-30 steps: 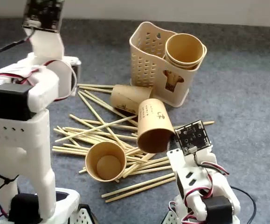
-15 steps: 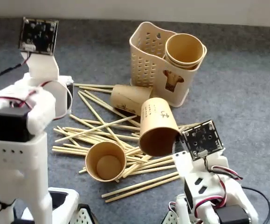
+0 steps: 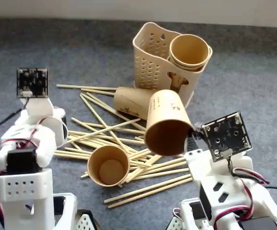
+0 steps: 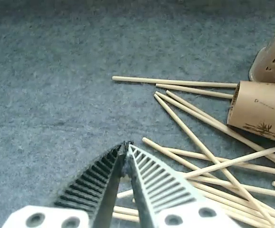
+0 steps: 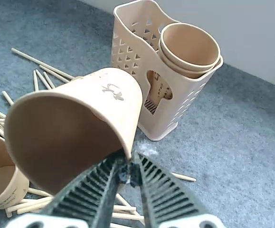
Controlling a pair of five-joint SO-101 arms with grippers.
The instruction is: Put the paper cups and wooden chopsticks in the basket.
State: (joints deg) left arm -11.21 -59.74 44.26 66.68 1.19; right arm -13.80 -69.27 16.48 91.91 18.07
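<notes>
Right gripper [image 5: 127, 173]: jaws nipped on rim of tilted paper cup [image 5: 99, 92], near basket [image 5: 132, 52]. Left gripper [image 4: 126, 152]: closed, empty, beside chopsticks [image 4: 175, 81]. Risk: thin rim pinch likely lets cup pivot or drop short of basket

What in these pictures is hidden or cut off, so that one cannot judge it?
1. High view: how many paper cups are stacked in the basket; its wall hides all but the rims.
2. High view: the chopsticks beneath the held cup; the cup covers them.
3. Left wrist view: the far end of the lying cup; the picture's edge cuts it off.
</notes>
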